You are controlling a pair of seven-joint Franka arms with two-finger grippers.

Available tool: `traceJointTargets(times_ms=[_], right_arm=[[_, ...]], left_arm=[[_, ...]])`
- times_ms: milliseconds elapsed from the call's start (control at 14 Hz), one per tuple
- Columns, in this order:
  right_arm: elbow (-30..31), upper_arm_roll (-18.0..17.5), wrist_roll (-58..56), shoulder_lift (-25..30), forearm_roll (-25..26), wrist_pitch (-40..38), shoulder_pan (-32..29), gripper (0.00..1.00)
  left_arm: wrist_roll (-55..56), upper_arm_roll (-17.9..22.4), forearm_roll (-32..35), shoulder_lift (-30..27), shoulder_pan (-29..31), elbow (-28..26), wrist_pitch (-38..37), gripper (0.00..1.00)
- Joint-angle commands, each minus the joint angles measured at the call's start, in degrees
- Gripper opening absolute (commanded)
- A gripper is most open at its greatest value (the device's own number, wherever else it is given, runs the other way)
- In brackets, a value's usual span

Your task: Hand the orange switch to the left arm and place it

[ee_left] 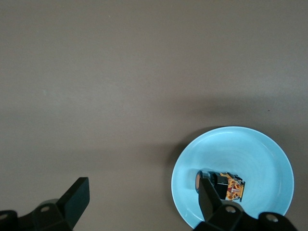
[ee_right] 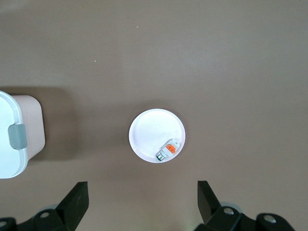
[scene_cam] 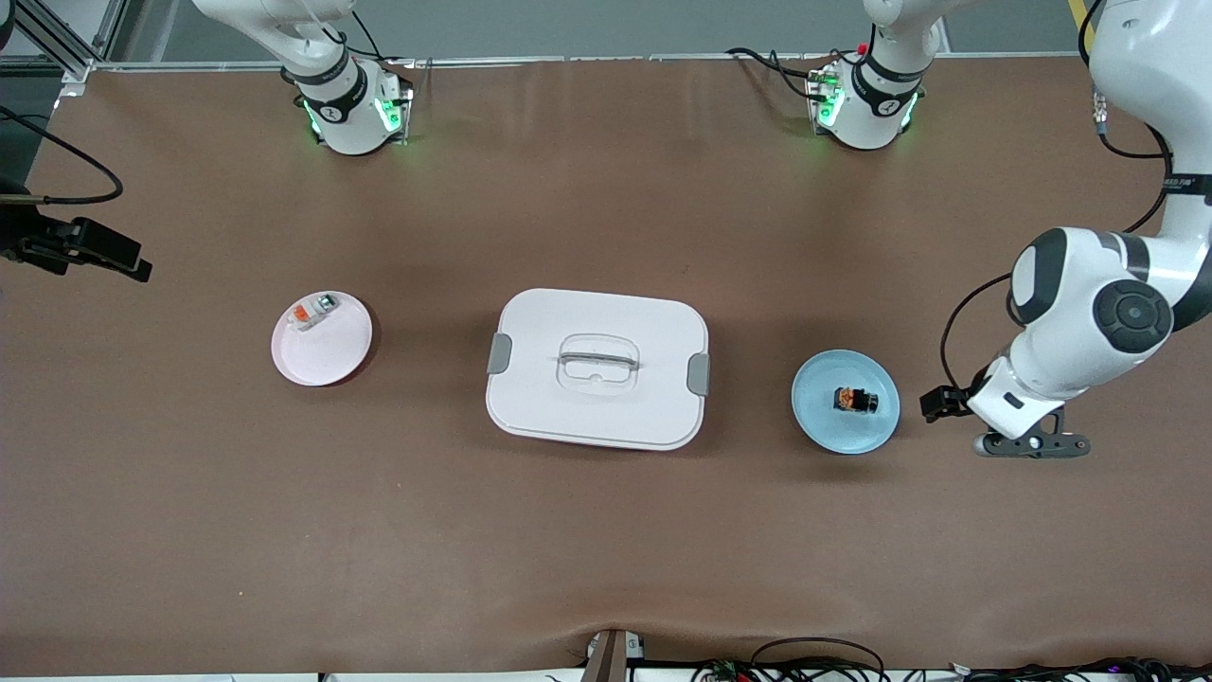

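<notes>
The orange switch point(scene_cam: 855, 400) lies on its side in the blue plate point(scene_cam: 820, 419), toward the left arm's end of the table, beside the box point(scene_cam: 597, 369). The left gripper point(scene_cam: 1030, 445) hangs over bare table just beside that plate, fingers point(ee_left: 77, 198) spread wide, holding nothing. The right gripper point(ee_right: 142, 204) is also wide open and empty, high above the table near the pink plate point(ee_right: 149, 130), which holds a small white-grey part point(ee_right: 168, 149). No writing on the switch or box can be read.
</notes>
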State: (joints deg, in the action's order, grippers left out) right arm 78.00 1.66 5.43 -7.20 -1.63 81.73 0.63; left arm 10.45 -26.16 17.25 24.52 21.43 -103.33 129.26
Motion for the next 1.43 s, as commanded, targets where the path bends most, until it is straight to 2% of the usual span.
traceJointTargets(times_ms=[0, 214, 429, 857, 929, 1357], right_arm=[[5.8, -0.5, 0.1, 4.1, -0.1, 3.7, -0.4, 1.0], [7.1, -0.6, 0.2, 5.0, 0.0, 4.5, -0.2, 1.0], [6.8, -0.6, 1.0, 4.9, 0.1, 4.3, -0.1, 1.0], [6.6, -0.5, 0.3, 4.8, 0.1, 4.1, -0.2, 1.0], [6.6, -0.5, 0.2, 4.8, 0.1, 4.1, -0.2, 1.0], [6.3, -0.3, -6.4, 4.7, 0.8, 4.1, -0.6, 1.0]], left_arm=[[-2.2, -1.0, -0.7, -1.7, 0.8, 0.5, -2.6, 1.0], [-3.3, -1.2, -0.9, -3.2, 2.0, 1.7, -5.3, 1.0], [-6.0, -1.6, -4.6, -6.0, 2.7, 1.8, -7.4, 1.0], [-7.0, 0.1, -10.0, -11.9, 0.5, 1.6, -11.8, 1.0], [-7.0, 2.8, -10.9, -12.9, -1.8, 1.6, -12.7, 1.0], [-7.3, 25.0, -15.0, -17.4, -23.2, 1.6, -16.8, 1.0]])
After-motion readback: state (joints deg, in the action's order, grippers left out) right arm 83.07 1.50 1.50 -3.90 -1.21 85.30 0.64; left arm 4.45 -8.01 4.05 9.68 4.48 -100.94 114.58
